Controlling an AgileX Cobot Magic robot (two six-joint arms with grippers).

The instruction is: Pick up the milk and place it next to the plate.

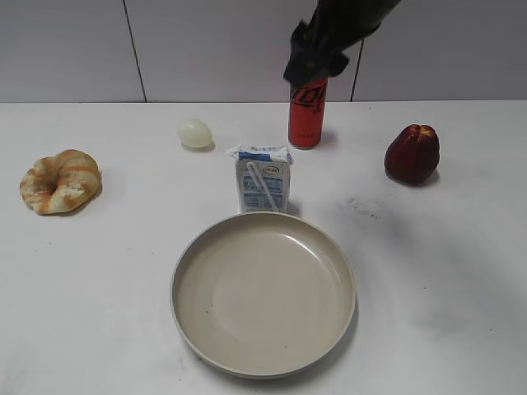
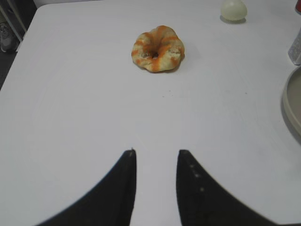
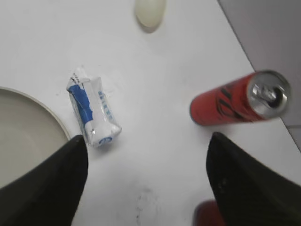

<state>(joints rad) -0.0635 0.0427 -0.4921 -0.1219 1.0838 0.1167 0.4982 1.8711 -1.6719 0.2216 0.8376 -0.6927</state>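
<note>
The milk (image 1: 263, 179) is a small white carton with blue print and a white straw. It stands upright just behind the far rim of the beige plate (image 1: 185, 271). In the right wrist view the milk (image 3: 94, 113) lies left of centre, beside the plate's rim (image 3: 44, 110). My right gripper (image 3: 148, 141) is open wide and empty, above the table between the milk and the red can (image 3: 230, 102). In the exterior view it (image 1: 311, 66) hovers over the can (image 1: 307, 119). My left gripper (image 2: 156, 153) is open and empty over bare table.
A glazed bread ring (image 1: 59, 181) lies at the left, a pale egg-shaped thing (image 1: 196, 133) behind the milk, and a dark red fruit (image 1: 412, 154) at the right. The plate's edge (image 2: 292, 101) shows at the right of the left wrist view.
</note>
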